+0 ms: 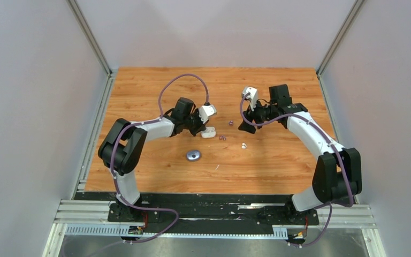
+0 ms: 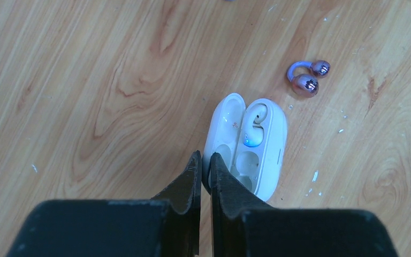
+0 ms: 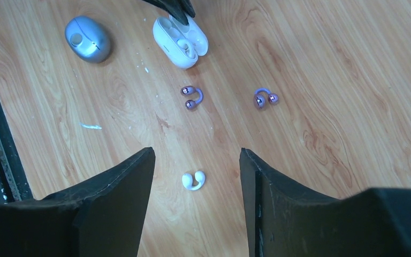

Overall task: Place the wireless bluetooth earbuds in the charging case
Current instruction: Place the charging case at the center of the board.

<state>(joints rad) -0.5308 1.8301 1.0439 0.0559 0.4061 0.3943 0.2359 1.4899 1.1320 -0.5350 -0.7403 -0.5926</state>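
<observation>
The white charging case (image 2: 270, 144) lies open on the wooden table, with one white earbud (image 2: 254, 126) seated in it. My left gripper (image 2: 205, 160) is shut on the near edge of the case's lid (image 2: 226, 120); it also shows in the top view (image 1: 202, 127). A loose white earbud (image 3: 193, 180) lies on the table below and between my right gripper's open fingers (image 3: 197, 155). Two purple earbuds (image 3: 191, 97) (image 3: 265, 98) lie between that bud and the white case (image 3: 181, 35). One purple earbud (image 2: 306, 77) shows just past the case.
A closed blue-grey pebble case (image 1: 193, 155) sits near the table's middle, left of the loose white earbud (image 1: 243, 145). Grey walls enclose the table on three sides. Purple cables loop above both arms.
</observation>
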